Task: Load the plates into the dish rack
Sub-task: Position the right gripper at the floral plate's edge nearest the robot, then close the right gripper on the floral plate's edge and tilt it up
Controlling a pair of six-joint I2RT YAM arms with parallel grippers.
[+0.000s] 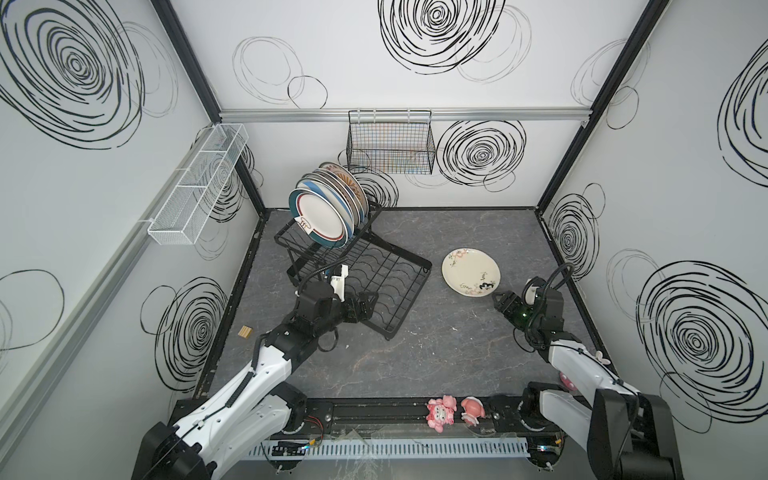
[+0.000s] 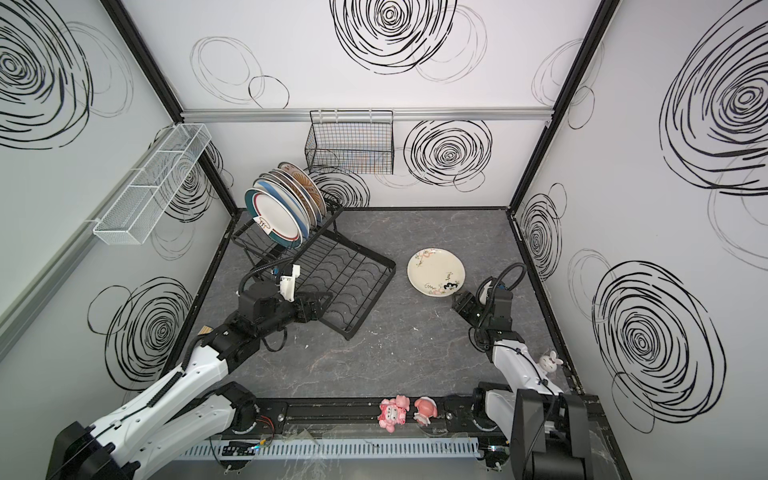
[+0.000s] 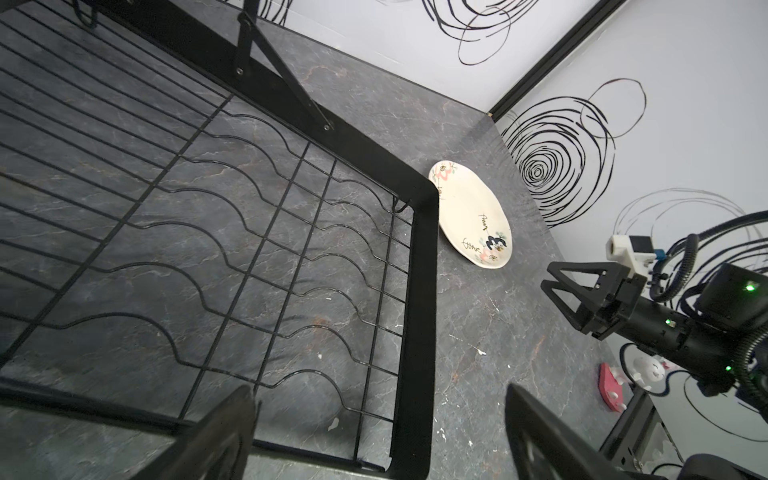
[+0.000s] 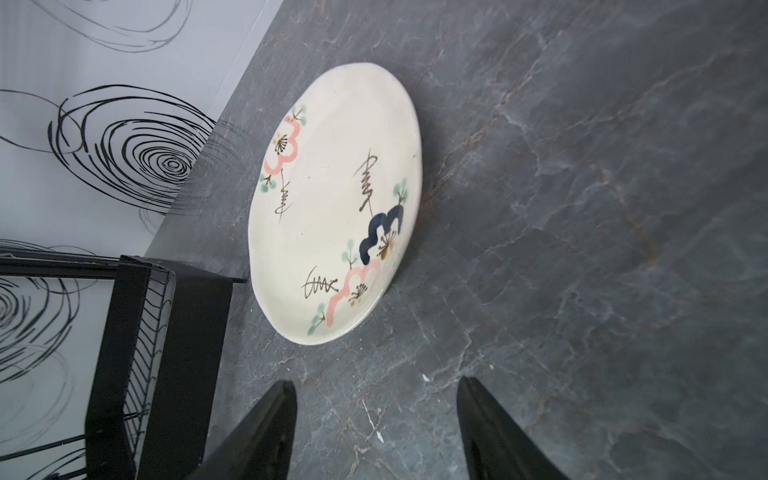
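Observation:
A cream plate (image 1: 471, 272) with small painted drawings lies flat on the dark table, right of the dish rack (image 1: 411, 299); it shows in both top views (image 2: 435, 271). Several plates (image 1: 322, 218) stand on edge in the rack's raised upper basket, a teal-rimmed one in front. My right gripper (image 4: 374, 380) is open, just short of the cream plate's (image 4: 332, 203) near edge, with bare table between its fingers. My left gripper (image 3: 379, 388) is open over the near corner of the rack's lower tray (image 3: 419, 311), holding nothing.
A black fine-grid wire basket (image 1: 390, 149) hangs on the back wall. A long white mesh basket (image 1: 199, 183) hangs on the left wall. Pink figurines (image 1: 442, 411) sit on the front rail. A small wooden block (image 1: 245, 331) lies by the left edge.

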